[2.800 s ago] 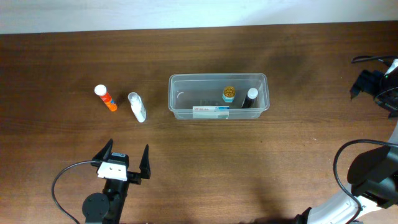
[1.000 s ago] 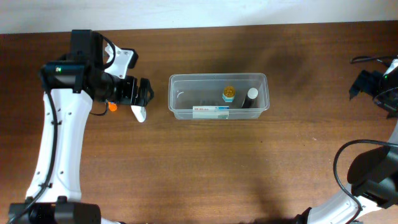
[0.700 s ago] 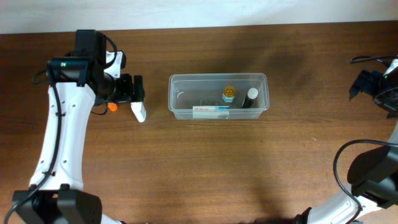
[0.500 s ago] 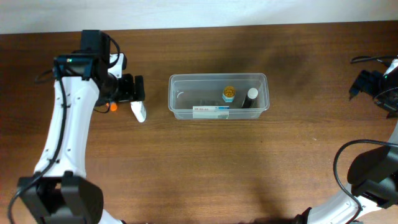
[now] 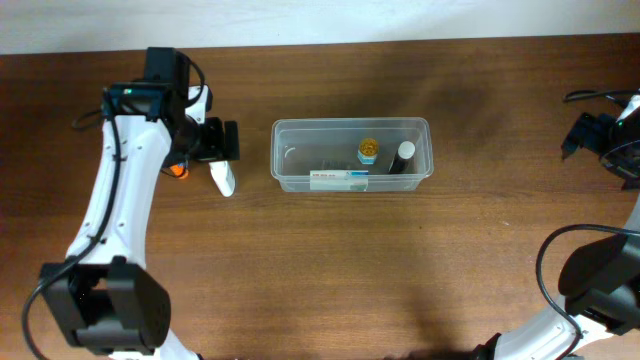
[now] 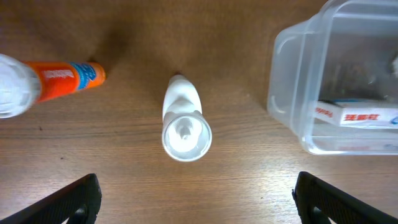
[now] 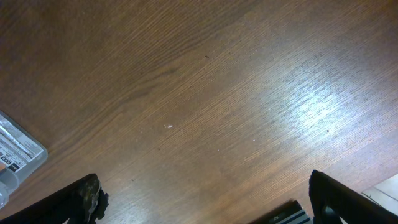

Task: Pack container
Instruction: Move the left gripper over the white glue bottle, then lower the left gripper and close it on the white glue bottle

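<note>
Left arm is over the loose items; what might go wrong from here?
The white bottle stands upright below the open left gripper; being round, it may tip or squirt out as the fingers close. The orange tube stands close beside it, so a finger might knock it. The container already holds a box, so the bottle may land on that.

We see brown wood desk (image 7: 205,87) filling view. Clear container (image 7: 37,153) corner at left edge, printed label (image 7: 15,147) showing through. Our right hand (image 7: 208,202) lower right of container, jaws wide apart.
</note>
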`<state>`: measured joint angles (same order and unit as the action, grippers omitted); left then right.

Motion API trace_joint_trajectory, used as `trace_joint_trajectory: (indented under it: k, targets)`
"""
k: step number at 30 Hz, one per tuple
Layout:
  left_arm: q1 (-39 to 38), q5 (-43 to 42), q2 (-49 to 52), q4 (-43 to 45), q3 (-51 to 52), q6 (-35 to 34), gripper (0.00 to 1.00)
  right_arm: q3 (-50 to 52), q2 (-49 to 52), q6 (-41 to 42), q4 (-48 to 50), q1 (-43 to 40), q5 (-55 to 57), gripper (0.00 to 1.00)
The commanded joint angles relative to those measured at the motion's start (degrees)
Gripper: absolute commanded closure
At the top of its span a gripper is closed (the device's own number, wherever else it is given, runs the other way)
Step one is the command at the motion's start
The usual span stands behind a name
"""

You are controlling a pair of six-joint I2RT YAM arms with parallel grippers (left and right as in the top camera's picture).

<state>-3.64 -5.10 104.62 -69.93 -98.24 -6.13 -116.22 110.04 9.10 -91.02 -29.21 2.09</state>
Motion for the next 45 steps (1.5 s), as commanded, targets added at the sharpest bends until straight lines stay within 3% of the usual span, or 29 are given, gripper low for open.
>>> trace_joint_trajectory:
  k: [1, 45]
  targets:
    - [-0.76, 1.55, 2.14, -0.24, -1.31, -0.70, 0.01, -0.11, -0.83, 0.66, 0.07, -0.11, 0.07, 0.02]
    - [-2.12, 6.40, 12.70, 2.23, -1.29, -0.70, 0.01, -0.11, -0.83, 0.66, 0.07, -0.11, 0.07, 0.02]
